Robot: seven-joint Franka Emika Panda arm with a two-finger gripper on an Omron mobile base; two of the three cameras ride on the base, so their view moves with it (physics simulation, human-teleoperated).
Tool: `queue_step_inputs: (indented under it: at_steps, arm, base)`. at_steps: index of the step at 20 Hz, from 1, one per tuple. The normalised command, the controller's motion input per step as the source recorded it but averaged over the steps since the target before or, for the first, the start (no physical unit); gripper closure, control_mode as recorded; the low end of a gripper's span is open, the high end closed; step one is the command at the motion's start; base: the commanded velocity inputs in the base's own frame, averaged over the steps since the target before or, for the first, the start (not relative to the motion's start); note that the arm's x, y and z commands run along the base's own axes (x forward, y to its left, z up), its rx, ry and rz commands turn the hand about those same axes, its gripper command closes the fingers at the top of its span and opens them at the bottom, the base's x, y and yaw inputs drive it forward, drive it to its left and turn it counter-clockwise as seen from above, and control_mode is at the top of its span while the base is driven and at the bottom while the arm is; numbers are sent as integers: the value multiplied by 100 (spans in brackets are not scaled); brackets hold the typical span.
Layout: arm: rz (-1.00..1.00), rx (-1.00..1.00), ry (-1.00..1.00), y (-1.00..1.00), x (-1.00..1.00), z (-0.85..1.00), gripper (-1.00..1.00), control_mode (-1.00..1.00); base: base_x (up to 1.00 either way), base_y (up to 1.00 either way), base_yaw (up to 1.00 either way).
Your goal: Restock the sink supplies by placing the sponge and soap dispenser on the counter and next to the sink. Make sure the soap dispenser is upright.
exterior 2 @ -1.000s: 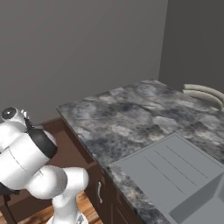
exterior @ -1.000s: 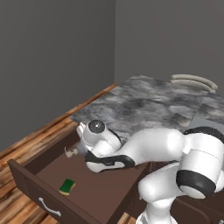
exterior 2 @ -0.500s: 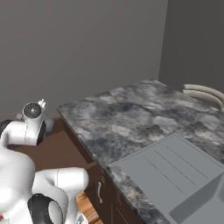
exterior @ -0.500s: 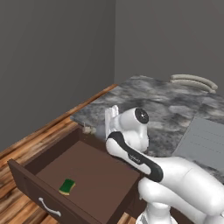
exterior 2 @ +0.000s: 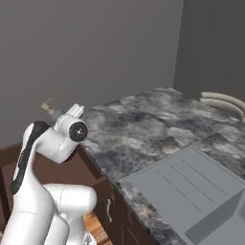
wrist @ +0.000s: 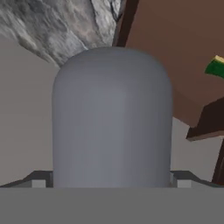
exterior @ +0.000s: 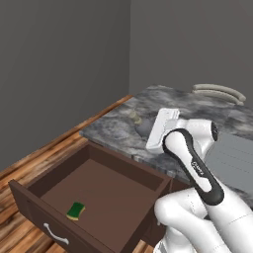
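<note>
The grey soap dispenser (wrist: pixel 111 113) sits between my gripper's (wrist: pixel 111 181) fingertips, and the gripper is shut on it. In the left base view the gripper (exterior: pixel 148 131) hangs over the counter's (exterior: pixel 116 123) front left corner, and the dispenser's tan nozzle (exterior: pixel 134 116) sticks out to the left of the hand. The nozzle (exterior 2: pixel 47 106) also shows in the right base view, beside the hand. The green and yellow sponge (exterior: pixel 75 211) lies flat on the floor of the open brown drawer (exterior: pixel 29 197). The sink (exterior 2: pixel 191 186) is set into the counter (exterior 2: pixel 143 119) on the right.
The drawer stands pulled out below the counter's left end, above a wooden floor. A pale curved object (exterior: pixel 217 91) lies at the counter's back edge. Grey walls close off the back and left. My white arm (exterior: pixel 192 163) rises between the drawer and the sink (exterior: pixel 232 155).
The arm has risen out of the drawer and swung right, carrying the soap dispenser up to the counter's corner. The sponge has stayed in the drawer.
</note>
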Motion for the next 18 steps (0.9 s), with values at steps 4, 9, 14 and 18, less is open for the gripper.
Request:
queue_step_inputs:
  at_steps: [4,9,14,18]
  arm:
    - [-3,42,15,-100,0,3,100,-100]
    - [0,40,18,-100,0,-13,100,-100]
    - [1,26,2,-90,0,-1,100,-100]
    - [0,1,0,-71,0,0,100,-100]
  base:
    - [0,0,0]
    - [0,0,0]
    - [0,0,0]
    - [0,0,0]
